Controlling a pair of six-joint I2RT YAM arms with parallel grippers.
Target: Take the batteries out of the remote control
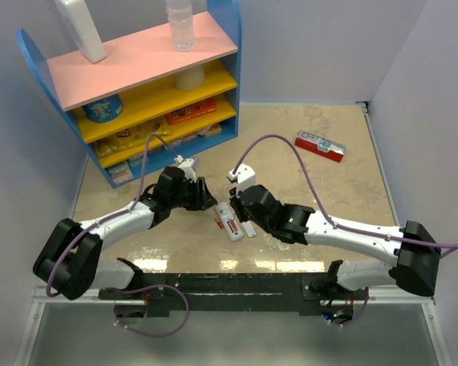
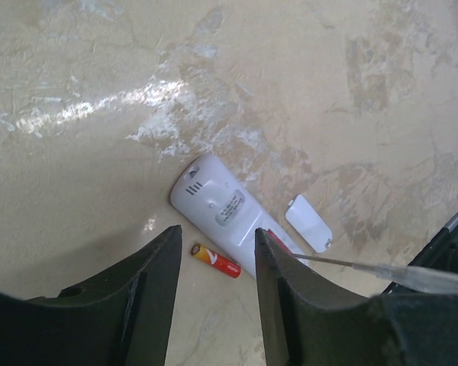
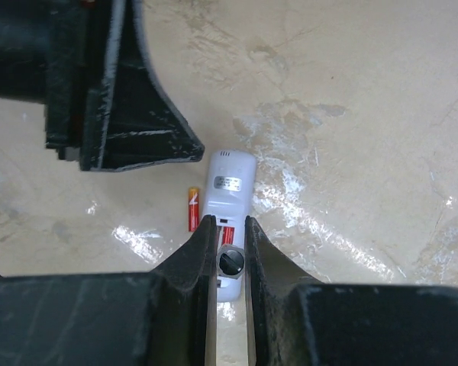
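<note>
The white remote control (image 2: 214, 200) lies back up on the table, its bay open. One red-orange battery (image 2: 214, 261) lies loose on the table beside it. A second battery (image 3: 228, 235) still sits in the bay. The white cover (image 2: 308, 223) lies apart on the other side. My left gripper (image 2: 217, 231) hovers open just above the loose battery and the remote's edge, holding nothing. My right gripper (image 3: 229, 221) is shut on a small screwdriver (image 3: 230, 261), whose thin shaft (image 2: 328, 261) reaches toward the bay. From above, both grippers (image 1: 210, 200) (image 1: 227, 210) meet over the remote (image 1: 230, 226).
A blue shelf unit (image 1: 137, 84) with pink and yellow boards stands at the back left, a bottle (image 1: 180, 23) on top. A red-and-white flat box (image 1: 320, 145) lies at the back right. White walls close in the table on three sides.
</note>
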